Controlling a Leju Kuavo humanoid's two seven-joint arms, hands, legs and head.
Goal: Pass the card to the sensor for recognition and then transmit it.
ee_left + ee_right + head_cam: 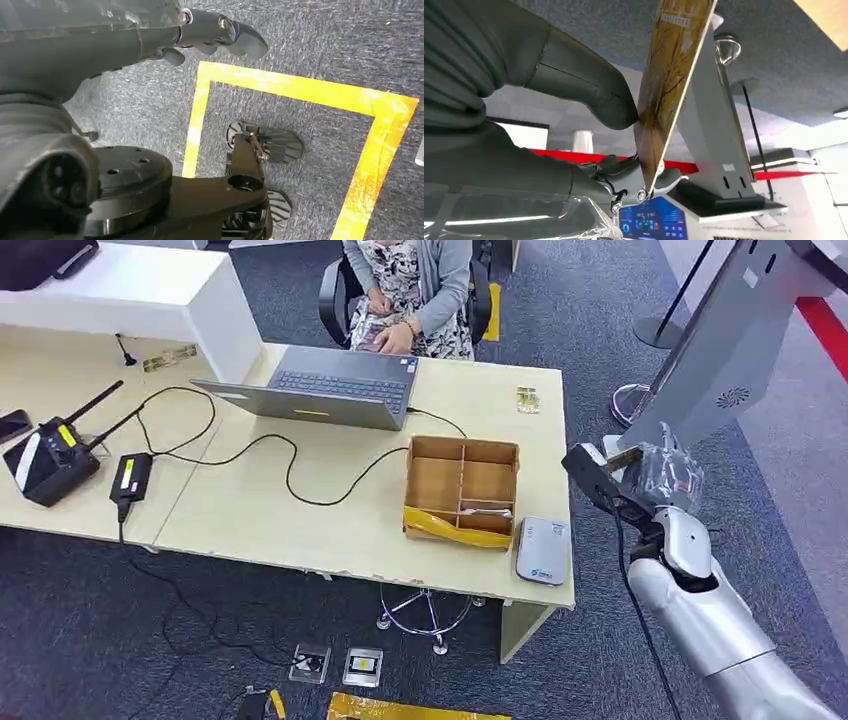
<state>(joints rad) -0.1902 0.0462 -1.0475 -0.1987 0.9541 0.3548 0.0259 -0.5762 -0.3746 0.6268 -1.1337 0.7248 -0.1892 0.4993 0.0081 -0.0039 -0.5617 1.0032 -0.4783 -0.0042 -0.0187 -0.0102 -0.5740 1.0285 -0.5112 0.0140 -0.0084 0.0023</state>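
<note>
Right hand [589, 150] pinches card [669, 85] by kiosk [720, 350], tabletop [330, 510] at 9 o'clock. Left hand [150, 35] empty, fingers [240, 37] loosely spread.

Materials and finishes around the desk and the raised right arm

The desk [250, 510] has a pale, matt wood-look top; the divided box [462, 490] on it looks like brown cardboard or thin wood. The laptop [320, 390] is matt grey, the card reader [543, 550] smooth light plastic. The floor [100, 640] is rough dark carpet with glossy yellow tape [300, 87]. The right arm [720, 630] is smooth, shiny silver; the right hand [574, 130] is matt grey, part wrapped in clear crinkled film, pinching a glossy golden-brown card [669, 85]. The kiosk [720, 350] looks like smooth grey metal.
</note>
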